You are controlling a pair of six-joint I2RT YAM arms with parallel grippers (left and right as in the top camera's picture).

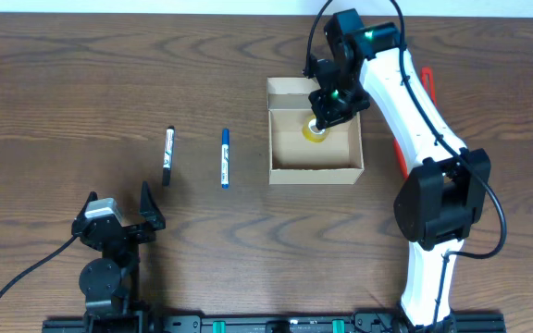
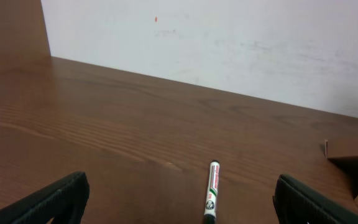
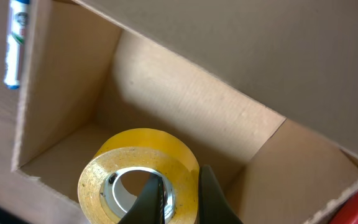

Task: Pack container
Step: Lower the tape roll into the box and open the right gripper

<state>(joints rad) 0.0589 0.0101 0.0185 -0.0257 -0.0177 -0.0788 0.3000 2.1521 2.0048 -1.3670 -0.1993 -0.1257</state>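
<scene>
The container, a tan cardboard box [image 1: 316, 169] with its flap lid open, stands right of centre; its inside wall shows in the right wrist view [image 3: 185, 106]. My right gripper [image 1: 327, 104] is above the box and is shut on the wall of a yellow tape roll [image 3: 138, 162], one finger inside the core, one outside [image 3: 179, 196]. The roll also shows in the overhead view [image 1: 314, 131]. A black marker [image 1: 168, 155] and a blue marker [image 1: 225, 158] lie left of the box. My left gripper [image 1: 118, 217] is open and empty near the front left, in front of the black marker [image 2: 211, 196].
A red object [image 1: 402, 153] lies under the right arm, right of the box. A corner of the box [image 2: 353, 149] shows at the right of the left wrist view. The blue marker shows beyond the box wall in the right wrist view [image 3: 16, 43].
</scene>
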